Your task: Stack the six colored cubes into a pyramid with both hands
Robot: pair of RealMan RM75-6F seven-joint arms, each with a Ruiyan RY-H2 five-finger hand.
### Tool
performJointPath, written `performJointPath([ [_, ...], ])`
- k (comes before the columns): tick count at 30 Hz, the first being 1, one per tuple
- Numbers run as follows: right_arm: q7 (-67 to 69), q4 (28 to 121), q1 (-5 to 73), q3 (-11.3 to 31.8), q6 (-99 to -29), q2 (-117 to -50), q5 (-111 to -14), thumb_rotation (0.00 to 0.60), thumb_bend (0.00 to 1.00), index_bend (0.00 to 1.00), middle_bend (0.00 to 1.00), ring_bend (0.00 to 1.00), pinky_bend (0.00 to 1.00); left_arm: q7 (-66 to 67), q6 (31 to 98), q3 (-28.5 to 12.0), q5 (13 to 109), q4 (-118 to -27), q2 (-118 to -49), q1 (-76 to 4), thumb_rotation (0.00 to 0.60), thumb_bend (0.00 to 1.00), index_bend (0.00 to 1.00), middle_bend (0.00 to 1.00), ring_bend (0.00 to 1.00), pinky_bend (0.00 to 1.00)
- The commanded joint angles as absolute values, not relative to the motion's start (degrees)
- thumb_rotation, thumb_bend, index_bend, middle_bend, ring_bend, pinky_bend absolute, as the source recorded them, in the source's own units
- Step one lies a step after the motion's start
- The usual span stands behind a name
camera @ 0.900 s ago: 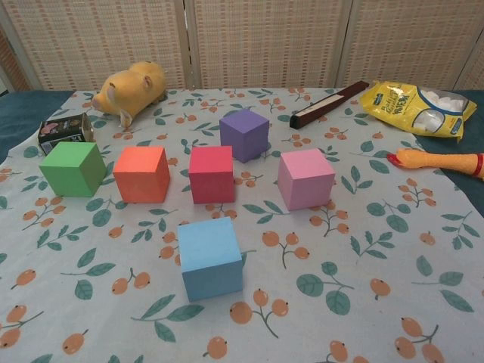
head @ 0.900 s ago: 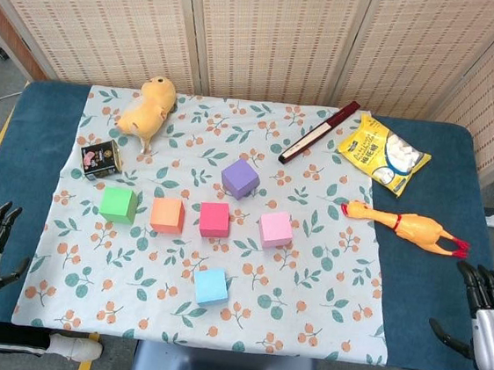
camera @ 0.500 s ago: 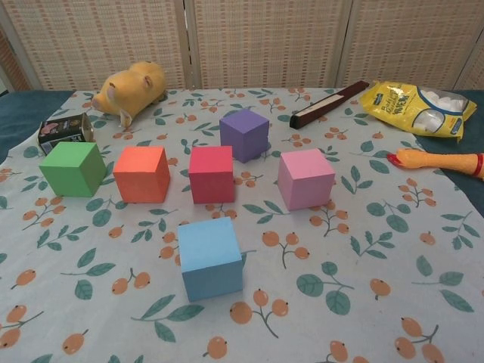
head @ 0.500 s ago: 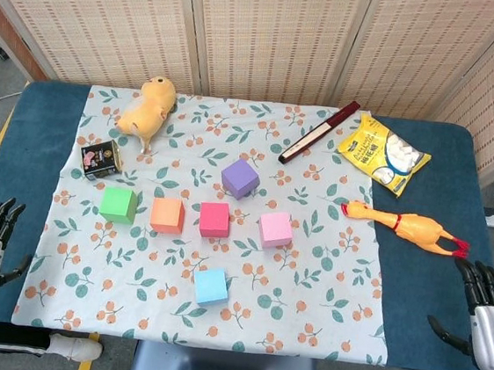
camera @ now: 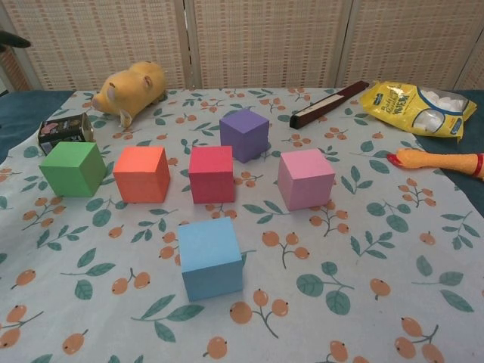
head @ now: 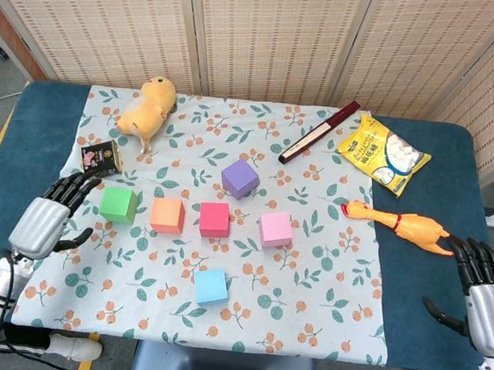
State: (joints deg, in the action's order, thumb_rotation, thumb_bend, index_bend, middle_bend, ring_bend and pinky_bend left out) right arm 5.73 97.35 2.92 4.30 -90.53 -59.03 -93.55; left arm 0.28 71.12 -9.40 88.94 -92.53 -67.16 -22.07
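Six coloured foam cubes unstacked on floral cloth: green cube (head: 118, 204) leftmost in row, orange, red, pink beside; purple behind, blue in front. Left hand (head: 49, 215) just left of green cube, fingers apart, empty. Right hand (head: 481, 294) well apart at desk edge, fingers spread, empty.

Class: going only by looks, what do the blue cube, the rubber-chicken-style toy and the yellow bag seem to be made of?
Blue cube: probably foam or painted wood; matte, even faces, no gloss.
Chicken toy: likely rubber or soft vinyl; smooth, moulded, slightly shiny.
Yellow bag: thin plastic film; glossy, crinkled, with a clear window showing white pieces.
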Motion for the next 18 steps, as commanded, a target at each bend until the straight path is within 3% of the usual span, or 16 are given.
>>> performJointPath([
  [1, 5.07, 98.25, 3.95, 4.53, -89.27, -58.48, -93.73, 0.600, 0.00, 0.00, 0.07, 0.00, 0.03, -1.03, 62.34, -12.26, 86.56, -95.40, -66.92, -29.34, 0.600, 0.32, 0.02, 0.08, 0.11, 0.16],
  [6, 4.62, 98.81, 4.84, 4.77, -88.18, -58.44, -93.31, 0.600, 0.00, 0.00, 0.07, 0.00, 0.03, 0.04, 53.70, -13.99, 81.97, -94.05, -69.25, -35.97, 0.600, 0.32, 0.08, 0.17, 0.17, 0.21],
  [11, 4.59, 98.70, 5.16, 4.85, -87.68, -58.40, -92.56, 0.600, 0.00, 0.00, 0.07, 0.00, 0.03, 5.87, 45.39, -14.10, 74.23, -92.45, -71.43, -41.16, 0.600, 0.32, 0.04, 0.12, 0.12, 0.18],
  [18, 5.18, 97.98, 5.27, 4.71, -87.02, -58.55, -91.33, 0.600, 0.00, 0.00, 0.07, 0.00, 0.03, 12.29, 42.23, -12.56, 66.53, -91.61, -73.78, -44.43, 0.600, 0.33, 0.00, 0.05, 0.07, 0.14],
])
